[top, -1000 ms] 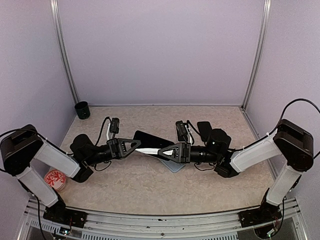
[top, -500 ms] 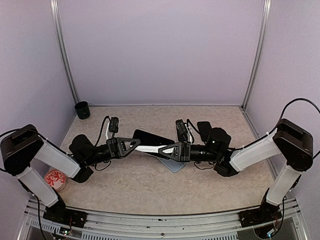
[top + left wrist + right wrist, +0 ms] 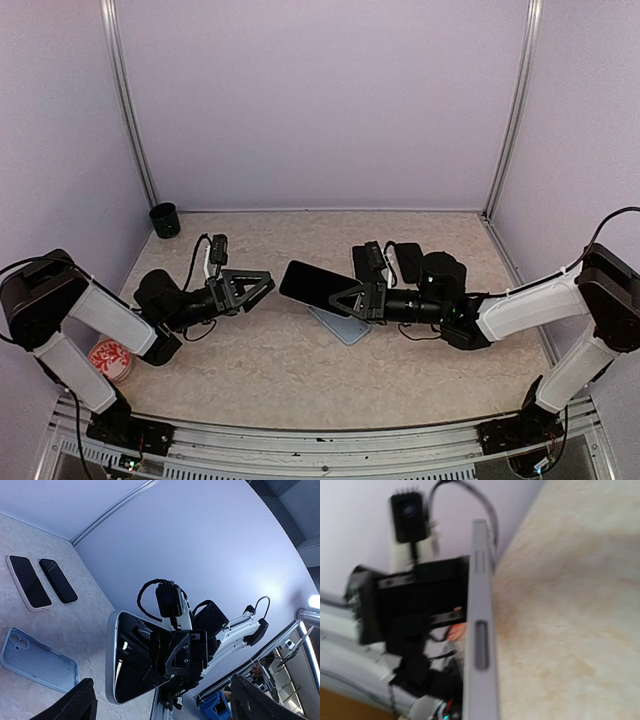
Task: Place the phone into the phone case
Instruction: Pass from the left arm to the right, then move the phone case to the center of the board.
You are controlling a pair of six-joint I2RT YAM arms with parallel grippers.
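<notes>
Currently my right gripper [image 3: 347, 299] clamps the phone [image 3: 310, 283] aloft over the empty phone case [image 3: 345, 328] on the surface [image 3: 300, 380], my left gripper [image 3: 264, 286] stands open just apart, and insertion is not yet done.

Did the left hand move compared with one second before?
Yes. The left hand backed off slightly to the left, away from the blue phone case, leaving the phone with the right hand.
</notes>
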